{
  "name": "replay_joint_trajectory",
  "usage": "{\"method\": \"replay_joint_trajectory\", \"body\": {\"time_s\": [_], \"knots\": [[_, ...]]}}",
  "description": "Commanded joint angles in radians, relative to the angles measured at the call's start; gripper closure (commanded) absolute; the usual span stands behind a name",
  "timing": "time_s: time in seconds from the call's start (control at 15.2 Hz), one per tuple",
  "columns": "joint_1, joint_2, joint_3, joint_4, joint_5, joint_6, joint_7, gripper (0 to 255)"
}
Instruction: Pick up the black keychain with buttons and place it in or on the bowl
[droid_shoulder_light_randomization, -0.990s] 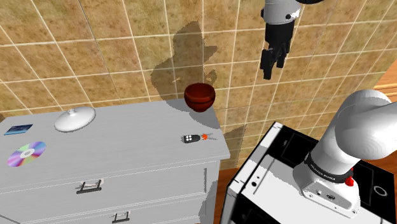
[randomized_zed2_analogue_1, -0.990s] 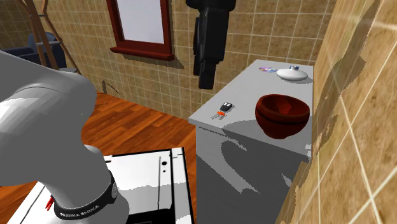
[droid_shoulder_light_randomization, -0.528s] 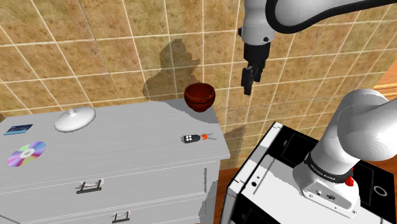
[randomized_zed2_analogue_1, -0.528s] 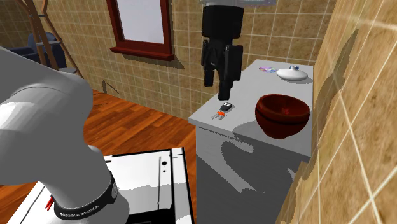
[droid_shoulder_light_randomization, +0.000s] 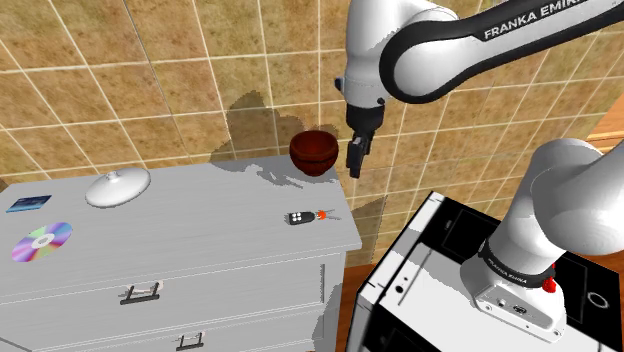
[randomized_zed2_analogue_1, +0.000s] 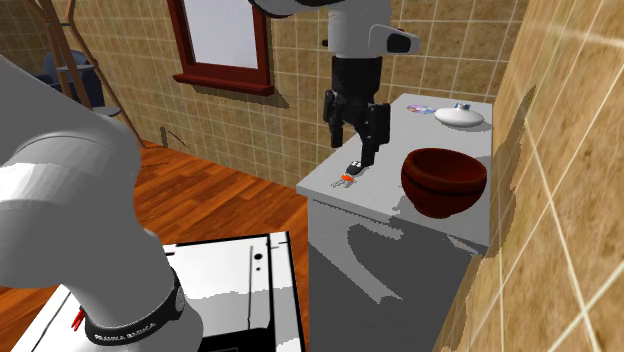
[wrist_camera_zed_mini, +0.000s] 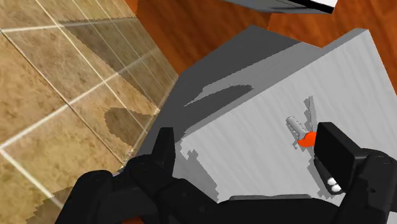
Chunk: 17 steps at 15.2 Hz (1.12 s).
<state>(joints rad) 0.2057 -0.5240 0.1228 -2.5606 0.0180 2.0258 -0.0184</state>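
The black keychain (droid_shoulder_light_randomization: 298, 217) with pale buttons, an orange tag and a silver key lies near the right front corner of the white dresser (droid_shoulder_light_randomization: 180, 240). A dark red bowl (droid_shoulder_light_randomization: 314, 151) stands behind it by the tiled wall. My gripper (droid_shoulder_light_randomization: 355, 158) hangs open in the air just right of the bowl, above and behind the keychain. In the second exterior view the gripper (randomized_zed2_analogue_1: 351, 140) hovers over the keychain (randomized_zed2_analogue_1: 352, 172), with the bowl (randomized_zed2_analogue_1: 444, 180) beside it. In the wrist view the gripper (wrist_camera_zed_mini: 251, 146) holds nothing; the keychain (wrist_camera_zed_mini: 307, 139) shows beside one finger, its black fob mostly hidden.
On the dresser's far part lie a white lid (droid_shoulder_light_randomization: 118, 187), a shiny disc (droid_shoulder_light_randomization: 41, 241) and a blue card (droid_shoulder_light_randomization: 28, 203). Two drawers with handles (droid_shoulder_light_randomization: 140, 292) face forward. The tiled wall stands close behind the bowl. My stand (droid_shoulder_light_randomization: 430, 290) sits right of the dresser.
The arm has swung down and to the shoulder view's left, from high against the wall to just beside the bowl. The fingers stayed open. The keychain and bowl have not moved.
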Motion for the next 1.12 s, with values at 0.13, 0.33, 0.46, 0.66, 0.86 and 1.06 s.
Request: {"method": "replay_joint_trajectory", "body": {"time_s": [0.13,0.33,0.46,0.66,0.86,1.06], "knots": [[0.049,0.102,0.037,-0.002,0.02,0.141,-0.029,0],[0.082,0.183,0.065,0.01,0.028,0.235,-0.05,0],[0.102,0.238,0.085,0.023,0.03,0.296,-0.063,0],[0.106,0.275,0.093,0.016,0.026,0.344,-0.064,0],[0.103,0.307,0.097,0.002,0.019,0.39,-0.058,0],[0.1,0.337,0.1,-0.009,0.011,0.43,-0.052,0]]}}
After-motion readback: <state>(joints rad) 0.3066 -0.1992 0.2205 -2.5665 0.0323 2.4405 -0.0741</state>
